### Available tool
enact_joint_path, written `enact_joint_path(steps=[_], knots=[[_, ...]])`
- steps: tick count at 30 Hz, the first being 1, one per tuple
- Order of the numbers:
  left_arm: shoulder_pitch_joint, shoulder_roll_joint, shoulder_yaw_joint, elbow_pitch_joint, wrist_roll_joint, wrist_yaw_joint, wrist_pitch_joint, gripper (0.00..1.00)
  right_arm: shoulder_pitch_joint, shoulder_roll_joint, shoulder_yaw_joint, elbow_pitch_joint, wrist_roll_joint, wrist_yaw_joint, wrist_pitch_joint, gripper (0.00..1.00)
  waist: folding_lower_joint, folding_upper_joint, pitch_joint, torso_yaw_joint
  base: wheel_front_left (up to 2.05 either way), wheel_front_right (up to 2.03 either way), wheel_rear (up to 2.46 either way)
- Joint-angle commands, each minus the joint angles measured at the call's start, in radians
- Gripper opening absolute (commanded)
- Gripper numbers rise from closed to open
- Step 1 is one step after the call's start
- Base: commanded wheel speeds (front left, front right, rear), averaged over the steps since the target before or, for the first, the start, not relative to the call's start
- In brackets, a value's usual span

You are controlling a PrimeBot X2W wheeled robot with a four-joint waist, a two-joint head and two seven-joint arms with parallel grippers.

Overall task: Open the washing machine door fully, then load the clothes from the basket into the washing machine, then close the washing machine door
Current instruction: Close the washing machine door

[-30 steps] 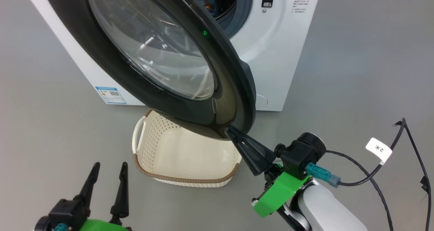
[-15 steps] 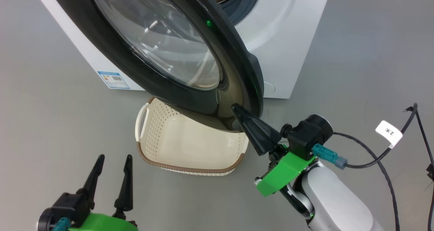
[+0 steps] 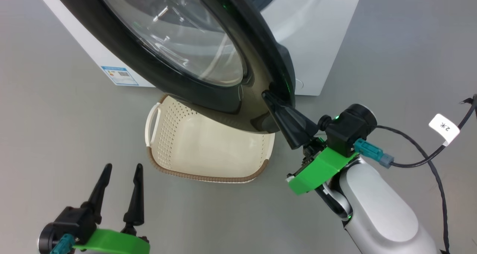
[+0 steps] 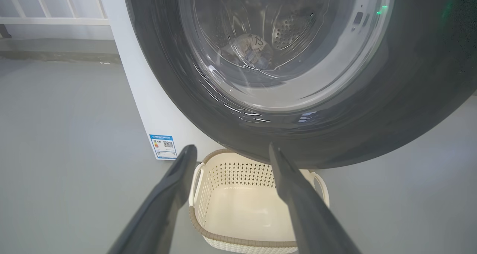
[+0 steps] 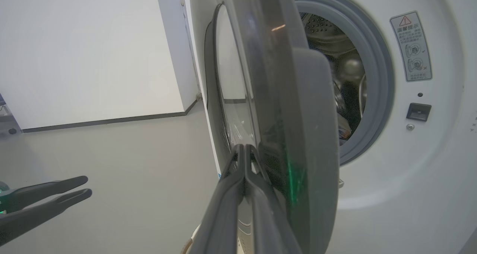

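Note:
The washing machine door (image 3: 179, 84), black-rimmed with a clear glass bowl, stands partly open over the basket (image 3: 205, 176). My right gripper (image 3: 265, 94) is shut with nothing in it, its tip pressed on the door's outer face near the free edge. From the wrist, the right gripper (image 5: 244, 146) lies against the door (image 5: 309, 134). The cream basket (image 4: 238, 241) is empty. Clothes (image 4: 249, 47) lie in the drum behind the glass. My left gripper (image 3: 123, 167) hangs open low at the left, short of the basket. The washing machine (image 3: 320, 41) is white.
A black cable with a white tag (image 3: 443, 127) trails from my right wrist over the grey floor. A blue label sticker (image 3: 119, 75) marks the machine's lower left corner. The grey gasket (image 5: 380, 78) rings the drum opening. A white railing (image 4: 56, 19) stands far left.
My right gripper has pushed forward with the door's edge, and the door has swung closer to the machine. The head view has shifted too. The left gripper stays open in place.

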Motion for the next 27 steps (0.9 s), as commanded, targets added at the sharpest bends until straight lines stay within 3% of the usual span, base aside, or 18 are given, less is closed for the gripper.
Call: enact_joint_path(steps=[1, 27], knots=[[-0.034, 0.012, 0.034, -0.03, -0.008, 0.004, -0.006, 1.0, -0.024, 0.012, 0.0, -0.024, -0.01, 0.001, -0.005, 0.0, 0.0, -0.0001, 0.01, -0.001, 0.0, 0.0, 0.0], [-0.102, 0.012, 0.004, -0.059, -0.02, -0.005, -0.006, 1.0, -0.272, -0.086, -0.103, 0.0, -0.056, 0.001, -0.005, 0.0, 0.0, -0.0001, 0.194, 0.04, 0.0, 0.0, 0.0]])
